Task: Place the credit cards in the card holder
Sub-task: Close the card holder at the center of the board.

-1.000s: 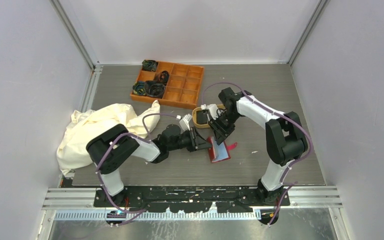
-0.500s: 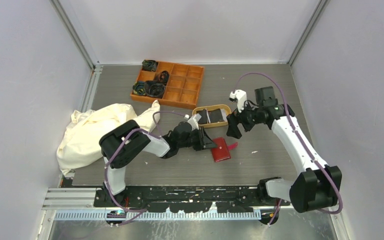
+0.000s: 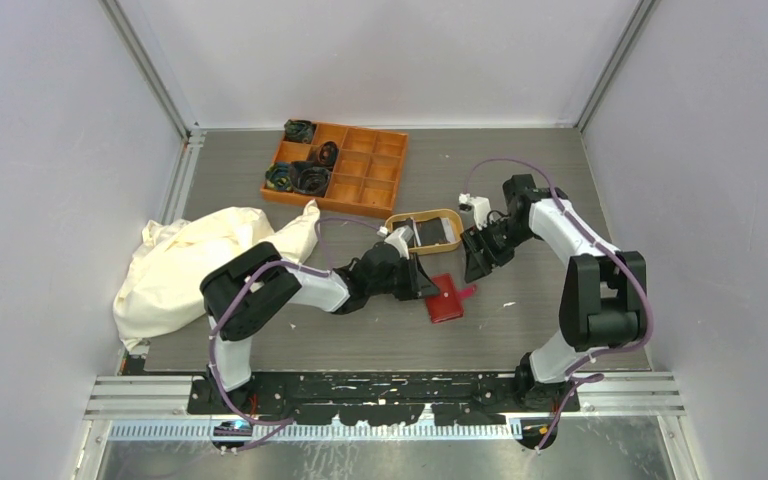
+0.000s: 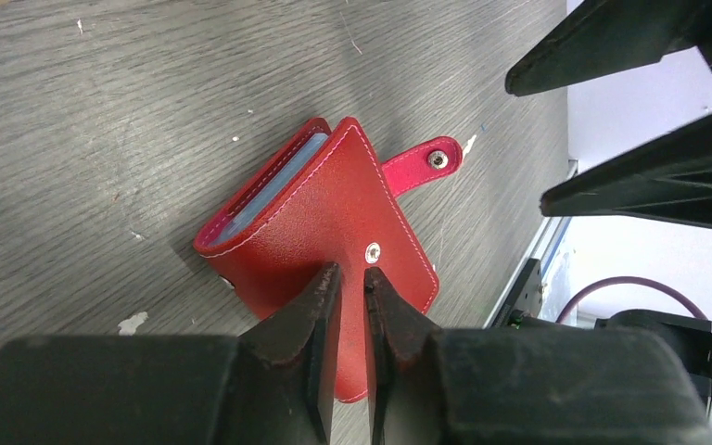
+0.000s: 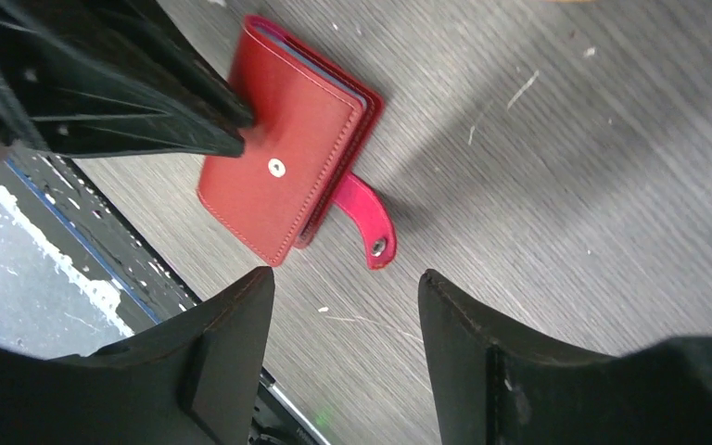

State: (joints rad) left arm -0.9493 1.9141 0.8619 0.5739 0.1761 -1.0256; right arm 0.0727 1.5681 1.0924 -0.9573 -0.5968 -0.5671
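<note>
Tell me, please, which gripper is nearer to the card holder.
Left. The left gripper rests its tips on the cover of the card holder; the right gripper hangs open above, off toward the tab, not touching.

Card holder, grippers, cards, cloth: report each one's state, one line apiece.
card holder, folded shut, snap tab undone, lying flat.
left gripper, nearly shut, tips on the holder's cover.
right gripper, open, holding nothing.
credit cards, lying in the tan tray.
cloth, crumpled.

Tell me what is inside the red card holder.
Between the folded covers of the card holder, only light-blue pocket edges show. What the pockets hold is covered.
</note>
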